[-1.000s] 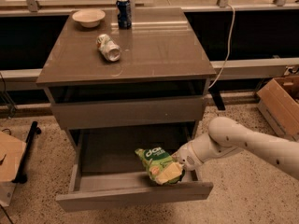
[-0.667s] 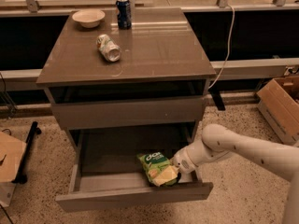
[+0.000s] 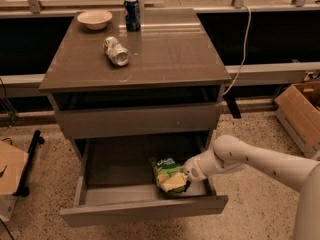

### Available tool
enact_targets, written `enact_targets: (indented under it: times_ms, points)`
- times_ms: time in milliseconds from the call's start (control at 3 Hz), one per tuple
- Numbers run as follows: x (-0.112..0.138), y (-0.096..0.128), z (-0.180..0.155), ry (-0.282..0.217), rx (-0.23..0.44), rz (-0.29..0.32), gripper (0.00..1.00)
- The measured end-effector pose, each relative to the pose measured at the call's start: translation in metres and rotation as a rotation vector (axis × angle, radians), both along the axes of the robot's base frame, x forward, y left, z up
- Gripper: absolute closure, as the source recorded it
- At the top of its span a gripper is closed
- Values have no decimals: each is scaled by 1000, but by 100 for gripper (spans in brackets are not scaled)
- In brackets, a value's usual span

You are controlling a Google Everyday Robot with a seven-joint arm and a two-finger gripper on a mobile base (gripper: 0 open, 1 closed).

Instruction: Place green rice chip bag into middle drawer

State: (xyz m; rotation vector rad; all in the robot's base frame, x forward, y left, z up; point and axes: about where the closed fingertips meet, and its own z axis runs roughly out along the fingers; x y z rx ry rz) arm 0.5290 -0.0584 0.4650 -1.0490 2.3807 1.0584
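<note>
Gripper, opening at the right edge of the green rice chip bag, has sunk lower into the open middle drawer; judged ready for release.

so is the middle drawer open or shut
Open: the middle drawer stands pulled out, its inside showing, with the chip bag in it and the gripper beside the bag.

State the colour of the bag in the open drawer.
The bag is light green with white lettering, camera view; pincer at its right edge.
</note>
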Motion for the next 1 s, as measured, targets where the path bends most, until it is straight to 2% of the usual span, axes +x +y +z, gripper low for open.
enact_targets:
  times_ms: [667,1000]
  points:
    - [-3,3,-2,6,0,9,16]
    - [-4,5,-3,8,1,12,0]
